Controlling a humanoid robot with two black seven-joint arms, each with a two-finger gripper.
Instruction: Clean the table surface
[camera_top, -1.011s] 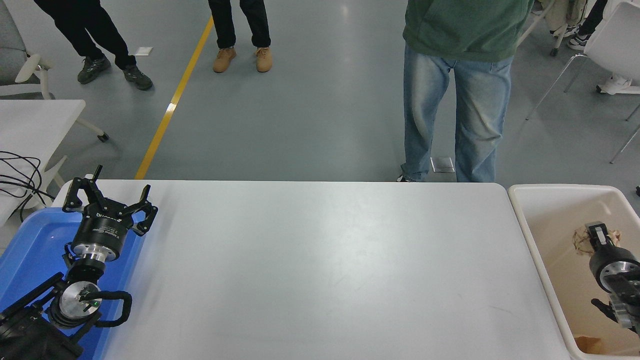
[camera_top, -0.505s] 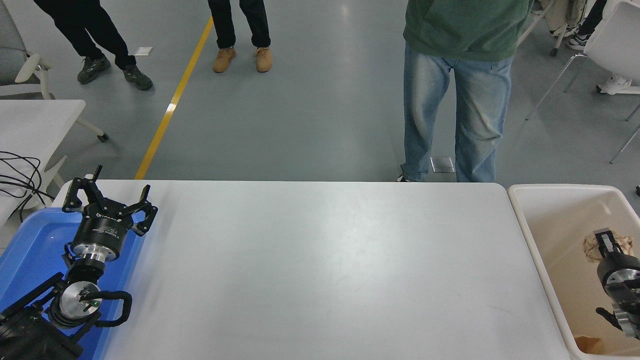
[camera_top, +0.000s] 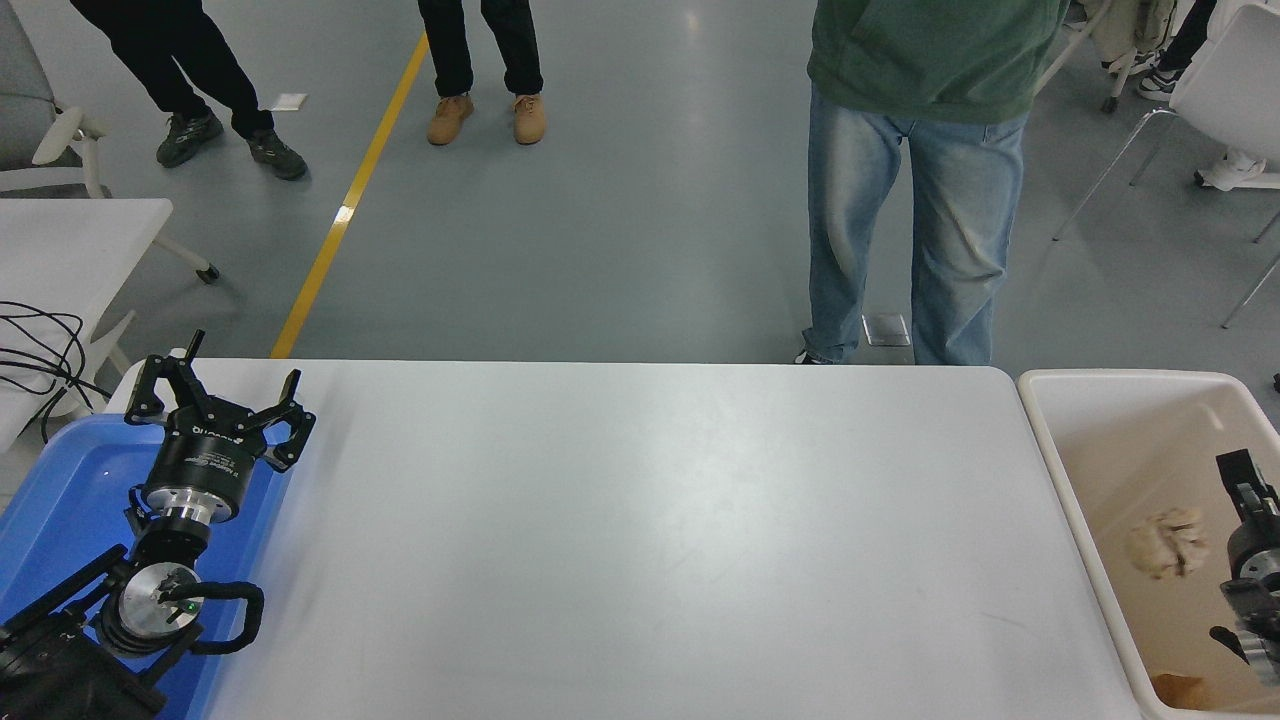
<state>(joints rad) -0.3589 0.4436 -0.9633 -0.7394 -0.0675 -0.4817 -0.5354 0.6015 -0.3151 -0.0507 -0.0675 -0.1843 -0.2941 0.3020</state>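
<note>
Since a second ago the right gripper (camera_top: 1243, 478) has drawn back toward the right edge over the white bin (camera_top: 1050, 420), and the crumpled wad of paper (camera_top: 1166, 541) that sat against its tip now lies apart from it, lower in the bin and just to its left. Only one dark finger of that gripper shows at the frame edge, so I cannot tell how its jaws stand; the wad is clearly not touching them.

My reading is that the wad has been released into the bin, which would make this the end of a drop-off. A small brown scrap (camera_top: 1177, 689) lies at the bin's near end.

The table surface (camera_top: 650, 540) fills the middle of the view, from the blue tray (camera_top: 60, 490) on the left to the bin on the right, and I see nothing lying on it, only faint scuffs. Judged from that, the clearing looks done or nearly so.

The left gripper (camera_top: 218, 400) is parked at the near left above the tray's far edge, jaws spread wide and holding nothing. A person in jeans (camera_top: 915, 230) stands at the far side of the surface, well clear of both arms.
</note>
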